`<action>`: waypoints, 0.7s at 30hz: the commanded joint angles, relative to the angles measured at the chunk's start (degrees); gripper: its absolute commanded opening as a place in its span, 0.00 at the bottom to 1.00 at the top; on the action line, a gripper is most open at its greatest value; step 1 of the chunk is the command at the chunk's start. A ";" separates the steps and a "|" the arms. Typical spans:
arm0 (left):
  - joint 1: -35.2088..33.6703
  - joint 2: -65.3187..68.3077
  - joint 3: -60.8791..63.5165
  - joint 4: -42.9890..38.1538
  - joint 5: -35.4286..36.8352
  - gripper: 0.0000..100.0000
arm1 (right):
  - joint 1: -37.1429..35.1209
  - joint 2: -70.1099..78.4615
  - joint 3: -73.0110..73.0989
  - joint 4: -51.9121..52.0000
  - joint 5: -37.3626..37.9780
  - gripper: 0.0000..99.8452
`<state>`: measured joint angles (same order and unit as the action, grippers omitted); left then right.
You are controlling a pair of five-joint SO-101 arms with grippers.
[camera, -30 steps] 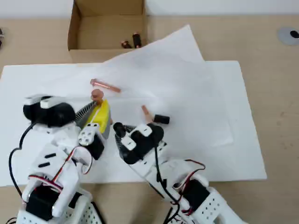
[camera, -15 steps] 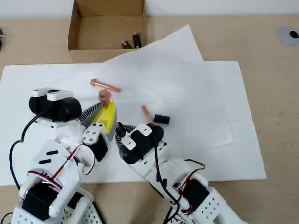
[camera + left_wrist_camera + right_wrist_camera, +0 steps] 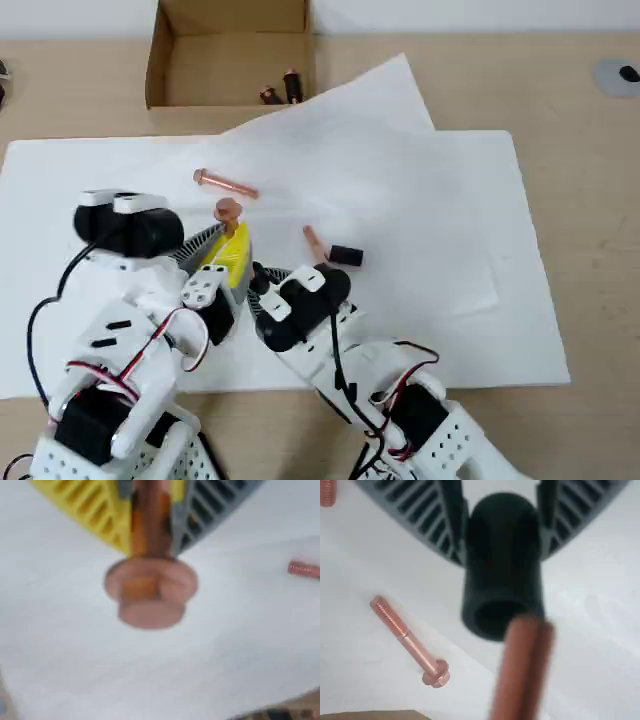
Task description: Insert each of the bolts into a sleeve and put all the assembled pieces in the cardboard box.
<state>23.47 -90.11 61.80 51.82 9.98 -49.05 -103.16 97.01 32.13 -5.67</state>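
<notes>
insertion step, i judge: the left pincer (image 3: 150, 540) clamps a copper bolt (image 3: 150, 587) head-out over the white paper (image 3: 420, 200), the right pincer (image 3: 502, 540) grips a black sleeve (image 3: 502, 580), so next the shank must line up with the bore.

Between left claw (image 3: 226, 230) and cardboard box (image 3: 155, 66): loose bolt (image 3: 226, 184).

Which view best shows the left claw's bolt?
Left wrist view: the bolt looms close, head forward, shank in the left claw. High view: small, from above. Right wrist view: cannot tell which bolt.
</notes>
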 commanded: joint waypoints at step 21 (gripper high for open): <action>0.09 -0.22 6.33 -8.09 1.93 0.01 | -0.40 0.40 0.04 -1.14 -0.53 0.01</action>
<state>23.38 -90.64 68.40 44.53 11.12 -49.23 -102.55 97.01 32.22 -5.67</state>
